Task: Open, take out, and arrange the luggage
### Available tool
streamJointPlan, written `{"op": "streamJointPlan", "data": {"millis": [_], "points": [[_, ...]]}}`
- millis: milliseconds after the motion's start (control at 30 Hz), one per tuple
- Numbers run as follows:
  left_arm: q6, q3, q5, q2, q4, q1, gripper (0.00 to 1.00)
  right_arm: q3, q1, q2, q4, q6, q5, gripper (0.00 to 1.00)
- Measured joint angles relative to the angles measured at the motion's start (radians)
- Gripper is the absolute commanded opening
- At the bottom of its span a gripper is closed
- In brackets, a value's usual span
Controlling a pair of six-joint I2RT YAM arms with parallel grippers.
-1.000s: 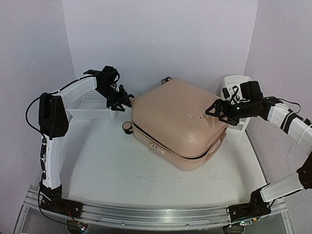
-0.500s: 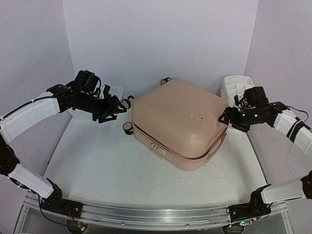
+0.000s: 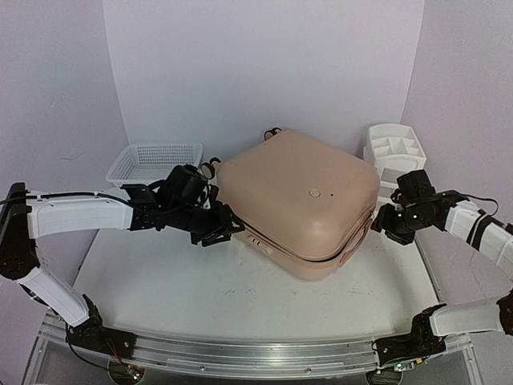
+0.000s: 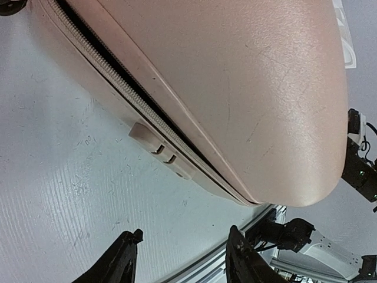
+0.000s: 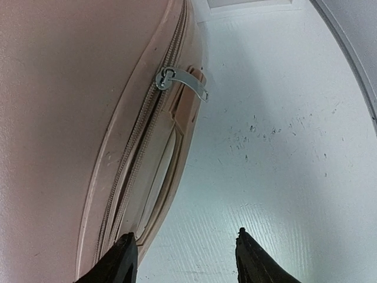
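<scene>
Left wrist view: we are seeing the left gripper [image 4: 184,234] parted and empty over the table [image 4: 59,177], near the lock [image 4: 154,144] of the luggage [image 4: 235,88].
Right wrist view: we are finding the right gripper [image 5: 184,234] parted, holding nothing, beside the zipper pull [image 5: 181,80].
Top external view: we are noting the luggage lying flat mid-table, between both grippers.

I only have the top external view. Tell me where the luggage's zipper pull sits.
Observer: On the right wrist view, a metal zipper pull lies on the luggage side seam, beside the side handle.
Operator: Report whether the right end effector holds it.
Observer: No; it is open, empty, short of the pull.
Operator: Now the left side.
Observer: The left end effector is open, empty, facing a small lock block on the seam.
</scene>
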Motion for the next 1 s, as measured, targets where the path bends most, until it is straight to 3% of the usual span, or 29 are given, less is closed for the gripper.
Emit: {"op": "streamJointPlan", "data": {"millis": [467, 1000], "points": [[-0.026, 0.0, -0.034, 0.063, 0.074, -0.012, 0.5, 0.0, 0.0, 0.184, 0.151, 0.072, -0.053, 0.54], [-0.041, 0.0, -0.022, 0.116, 0.108, 0.055, 0.5, -0.05, -0.013, 0.197, 0.28, 0.183, -0.13, 0.56]]}}
